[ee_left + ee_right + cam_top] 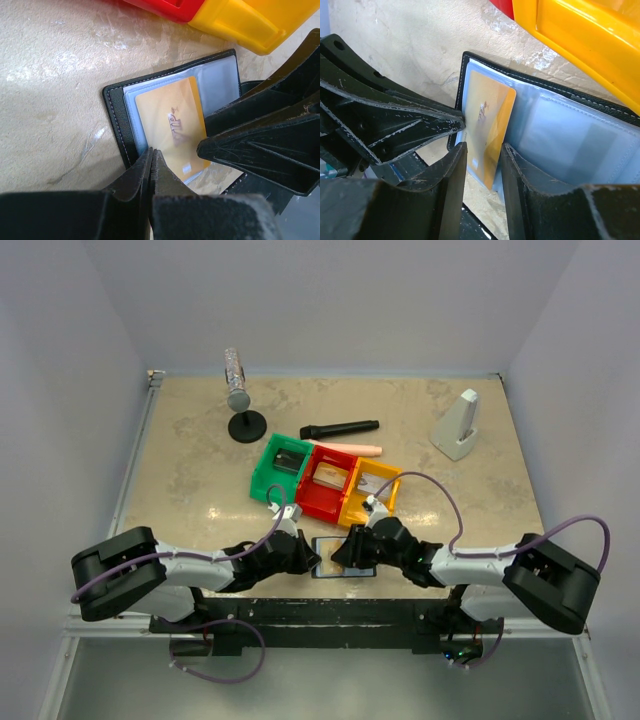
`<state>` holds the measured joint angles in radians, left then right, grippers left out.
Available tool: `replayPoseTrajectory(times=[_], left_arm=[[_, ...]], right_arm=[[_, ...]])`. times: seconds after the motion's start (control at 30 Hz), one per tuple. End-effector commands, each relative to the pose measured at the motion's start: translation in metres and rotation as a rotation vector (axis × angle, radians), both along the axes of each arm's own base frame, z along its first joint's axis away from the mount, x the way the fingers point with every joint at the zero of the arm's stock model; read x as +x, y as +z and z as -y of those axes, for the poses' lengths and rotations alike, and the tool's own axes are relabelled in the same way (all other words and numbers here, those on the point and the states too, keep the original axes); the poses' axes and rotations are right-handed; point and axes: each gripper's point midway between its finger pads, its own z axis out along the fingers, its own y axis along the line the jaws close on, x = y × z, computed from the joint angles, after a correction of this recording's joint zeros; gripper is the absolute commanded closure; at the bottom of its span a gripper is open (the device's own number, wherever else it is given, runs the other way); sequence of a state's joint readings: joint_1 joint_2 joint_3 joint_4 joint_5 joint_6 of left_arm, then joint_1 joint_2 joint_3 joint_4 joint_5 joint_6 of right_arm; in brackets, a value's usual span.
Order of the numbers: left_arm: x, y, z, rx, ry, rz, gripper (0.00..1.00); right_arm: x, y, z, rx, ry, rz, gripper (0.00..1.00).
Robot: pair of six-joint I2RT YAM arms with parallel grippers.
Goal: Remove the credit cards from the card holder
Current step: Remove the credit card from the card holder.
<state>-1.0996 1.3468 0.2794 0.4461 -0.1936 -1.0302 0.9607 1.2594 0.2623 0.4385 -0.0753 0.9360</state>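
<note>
The card holder (338,573) lies open on the table between my two grippers, black outside with bluish clear sleeves (220,82). An orange credit card (169,125) sits in a sleeve, one end sticking out of it. My left gripper (151,151) is shut with nothing between its fingers, and its tips rest on the holder's near left edge. My right gripper (481,150) is open, its two fingers standing either side of the card's protruding end. In the top view the left gripper (306,558) and the right gripper (346,552) nearly meet over the holder.
Just behind the holder stand a green bin (283,468), a red bin (325,485) and a yellow bin (370,492). Farther back are a black stick (340,428), a pink stick (357,448), a grey cylinder on a black stand (240,400) and a white wedge (458,425).
</note>
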Motion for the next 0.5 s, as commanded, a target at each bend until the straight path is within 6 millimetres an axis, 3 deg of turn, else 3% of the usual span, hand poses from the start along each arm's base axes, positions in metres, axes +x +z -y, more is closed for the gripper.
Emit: replayPoseTrajectory(times=[0.0,0.47], left_arm=[[-0.0159,-0.0408,-0.0299,0.156,-0.017,-0.069,1.00],[-0.0139,-0.0348,-0.0337,0.135,0.000,-0.047,1.00]], right_arm=[[-0.0134,0.0558,-0.0405,0.232,0.159,0.060,0.63],[-0.0204,0.0592,-0.0377,0.232,0.189,0.058,0.72]])
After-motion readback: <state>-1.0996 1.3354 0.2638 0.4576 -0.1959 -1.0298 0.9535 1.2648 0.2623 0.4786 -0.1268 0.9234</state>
